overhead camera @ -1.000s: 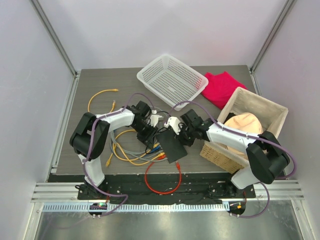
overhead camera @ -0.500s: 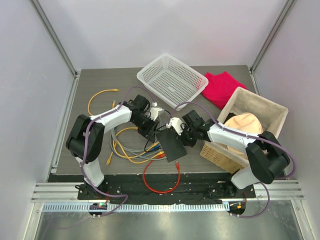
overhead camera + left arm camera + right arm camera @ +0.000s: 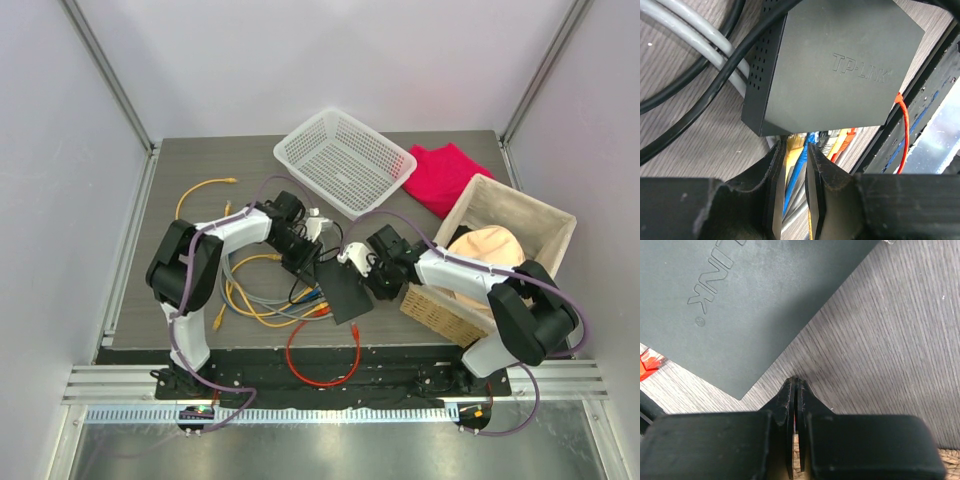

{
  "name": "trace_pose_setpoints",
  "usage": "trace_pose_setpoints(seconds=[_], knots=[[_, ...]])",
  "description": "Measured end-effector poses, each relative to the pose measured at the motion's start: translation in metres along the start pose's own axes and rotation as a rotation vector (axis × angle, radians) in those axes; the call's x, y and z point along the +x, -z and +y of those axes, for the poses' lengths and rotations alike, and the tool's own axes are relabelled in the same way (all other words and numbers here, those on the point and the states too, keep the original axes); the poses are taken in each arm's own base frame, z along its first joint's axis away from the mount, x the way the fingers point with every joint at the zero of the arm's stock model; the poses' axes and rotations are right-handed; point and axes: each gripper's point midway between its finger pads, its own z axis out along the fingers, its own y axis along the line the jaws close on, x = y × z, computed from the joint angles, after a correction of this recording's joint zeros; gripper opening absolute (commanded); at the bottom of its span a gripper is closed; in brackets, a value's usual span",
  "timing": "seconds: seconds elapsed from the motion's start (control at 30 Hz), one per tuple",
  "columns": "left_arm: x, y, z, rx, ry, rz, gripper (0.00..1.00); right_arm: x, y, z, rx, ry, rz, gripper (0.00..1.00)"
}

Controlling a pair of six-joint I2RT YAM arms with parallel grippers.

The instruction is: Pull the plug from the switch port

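The switch [image 3: 345,292] is a flat black box near the table's front; it also shows in the left wrist view [image 3: 835,65] and the right wrist view [image 3: 740,305]. Several plugs sit in its near-left edge: yellow [image 3: 794,142], blue [image 3: 810,137], grey, orange and red. My left gripper [image 3: 305,262] is at that edge; in the left wrist view [image 3: 796,147] its jaws stand a narrow gap apart, with the yellow plug and the blue cable showing between them. My right gripper [image 3: 372,272] is shut and empty; in the right wrist view [image 3: 794,380] its tips rest on the table just off the switch's right corner.
A white mesh basket [image 3: 345,160] stands at the back, with a red cloth [image 3: 440,175] to its right. A wicker box [image 3: 500,250] holding a tan hat is at the right. Yellow, grey and black cables [image 3: 250,290] lie left of the switch. A red cable [image 3: 325,365] loops over the front edge.
My left arm swung its elbow in and back, and its gripper shifted up along the switch's left edge. The switch and my right gripper shifted slightly with it.
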Motion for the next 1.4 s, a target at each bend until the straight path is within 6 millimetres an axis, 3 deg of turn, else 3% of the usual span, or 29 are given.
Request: trace_pose_setpoints(seconds=[0.27, 0.37, 0.4, 0.5, 0.57, 0.73, 0.83, 0.9, 1.13, 1.27, 1.4], knots=[[0.004, -0.006, 0.001, 0.019, 0.011, 0.019, 0.24, 0.000, 0.000, -0.001, 0.002, -0.004, 0.001, 0.02], [0.005, -0.008, 0.001, 0.024, 0.008, 0.025, 0.12, 0.001, 0.000, 0.000, -0.001, -0.005, 0.001, 0.01], [0.005, -0.009, 0.001, 0.029, 0.008, 0.027, 0.03, 0.001, 0.000, 0.001, -0.006, -0.008, 0.001, 0.01], [0.006, -0.010, 0.000, 0.041, -0.003, 0.033, 0.00, -0.004, 0.004, 0.006, -0.041, -0.021, -0.004, 0.01], [0.007, -0.012, 0.001, 0.047, -0.010, 0.039, 0.00, -0.017, 0.013, 0.009, -0.071, -0.034, -0.028, 0.01], [0.007, -0.010, -0.001, 0.060, -0.031, 0.057, 0.00, -0.076, 0.047, 0.010, -0.111, -0.037, -0.194, 0.01], [0.003, -0.004, -0.002, 0.061, -0.042, 0.057, 0.00, -0.090, 0.056, 0.012, -0.127, -0.037, -0.244, 0.01], [-0.002, 0.000, -0.004, 0.067, -0.056, 0.054, 0.00, -0.088, 0.054, 0.015, -0.143, -0.043, -0.237, 0.01], [0.003, 0.030, -0.014, 0.052, -0.111, 0.054, 0.07, -0.080, 0.035, 0.025, -0.187, -0.044, -0.178, 0.01], [0.010, 0.060, -0.021, -0.003, -0.178, 0.021, 0.28, -0.073, 0.022, 0.030, -0.192, -0.041, -0.146, 0.02], [0.019, 0.074, -0.023, -0.042, -0.206, 0.017, 0.31, -0.061, 0.007, 0.028, -0.173, -0.058, -0.103, 0.02]])
